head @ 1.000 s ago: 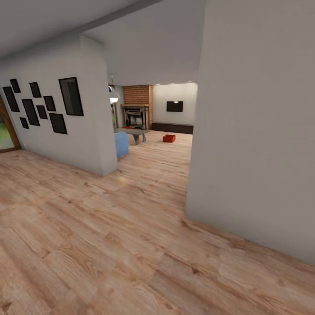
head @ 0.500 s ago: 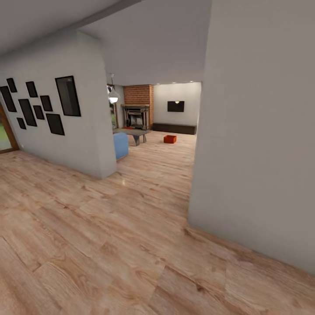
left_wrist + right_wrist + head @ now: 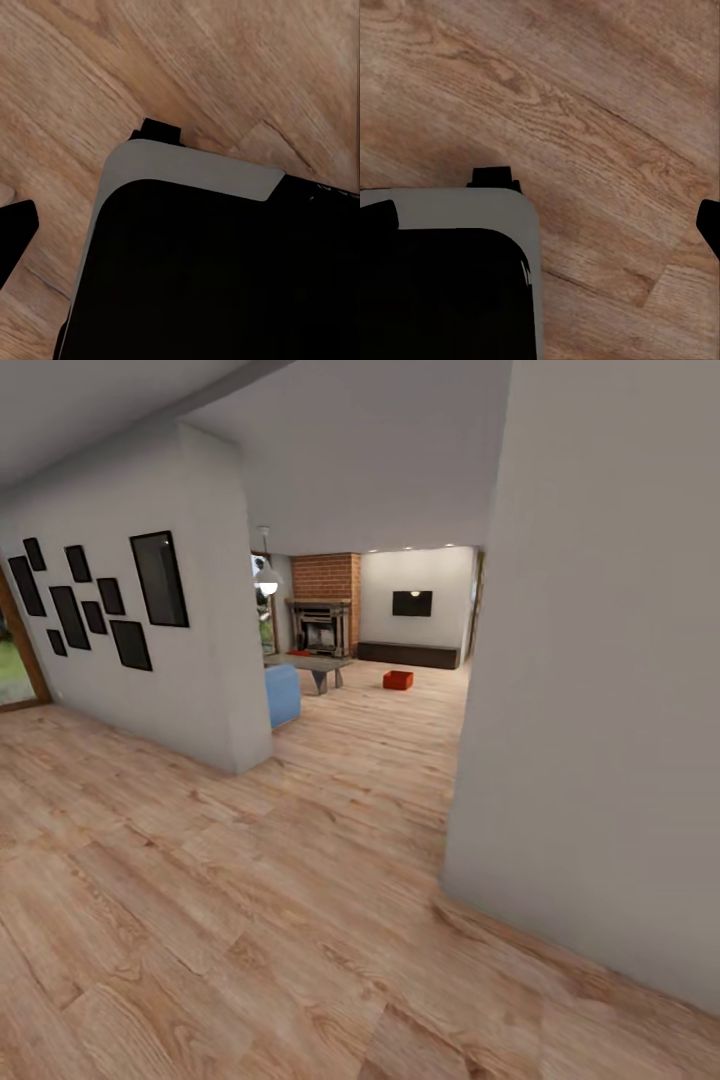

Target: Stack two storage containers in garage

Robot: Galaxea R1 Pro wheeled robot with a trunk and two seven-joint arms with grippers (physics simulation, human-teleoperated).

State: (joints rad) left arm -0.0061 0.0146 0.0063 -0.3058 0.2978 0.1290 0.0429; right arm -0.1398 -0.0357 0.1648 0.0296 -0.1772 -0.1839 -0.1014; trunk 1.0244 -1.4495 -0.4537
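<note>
— So where is the task's thing at this moment?

— One storage container point(image 3: 398, 680) is seen as a small orange-red box just right of centre in the head view, set on the light plank floor point(image 3: 250, 920) of the living room. It lies well apart from the robot, near the long dark bench point(image 3: 408, 654) and to the right of the brick fireplace point(image 3: 322, 622). A small red patch by the foot of the fireplace might be the second container, though it is too small to be judged.

— Why is it reached through such a narrow gap?

— The view is framed by two pale walls: one at the left hung with dark picture frames point(image 3: 96, 605), one large wall point(image 3: 600, 690) filling the right side. The passage between them is presumably the only route in, so the base is likely being steered along it.

— And the jaws?

— Their state cannot be told. In both wrist views a dark, grey-edged body of the robot is seen above the planks, with only dark slivers at the frame edges. Nothing is seen carried, which fits an approach stage; pickup is judged to lie ahead.
</note>
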